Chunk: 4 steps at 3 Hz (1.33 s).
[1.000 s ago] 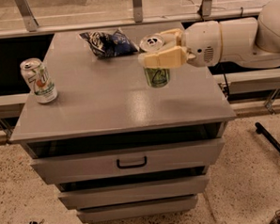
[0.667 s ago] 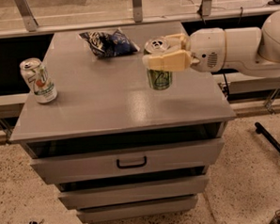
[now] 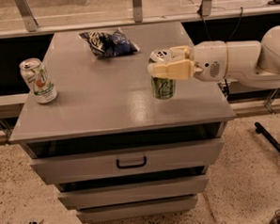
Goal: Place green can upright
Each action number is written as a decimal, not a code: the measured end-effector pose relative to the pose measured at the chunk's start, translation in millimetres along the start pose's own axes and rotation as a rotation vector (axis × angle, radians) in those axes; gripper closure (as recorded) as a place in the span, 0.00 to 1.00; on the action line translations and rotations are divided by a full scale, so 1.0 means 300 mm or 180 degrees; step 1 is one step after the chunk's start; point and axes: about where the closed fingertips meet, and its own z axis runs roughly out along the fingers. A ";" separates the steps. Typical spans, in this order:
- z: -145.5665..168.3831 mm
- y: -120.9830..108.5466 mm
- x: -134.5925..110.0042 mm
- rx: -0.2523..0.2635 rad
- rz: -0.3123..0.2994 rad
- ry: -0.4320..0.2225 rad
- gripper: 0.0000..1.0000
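Note:
The green can (image 3: 163, 88) is upright above the grey cabinet top (image 3: 106, 92), right of the middle, with its silver top showing. My gripper (image 3: 162, 61) reaches in from the right and is opening at the can's upper part. One cream finger (image 3: 171, 70) crosses the can's front and the other lies behind its rim. The can's base is still off the surface.
A whitish can with a green logo and orange band (image 3: 38, 80) stands at the left edge. A dark blue chip bag (image 3: 109, 42) lies at the back. The cabinet has drawers below. A railing and glass run behind. The cabinet's right edge is close to the can.
The gripper has brought the green can down and slightly toward the front of the cabinet top. The other can and the bag have not moved.

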 end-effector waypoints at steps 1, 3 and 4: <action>-0.006 -0.001 0.044 -0.0040 0.0097 -0.0029 0.59; -0.020 -0.001 0.129 -0.0073 0.0160 -0.0081 0.13; -0.030 -0.006 0.163 -0.0061 0.0192 -0.0093 0.00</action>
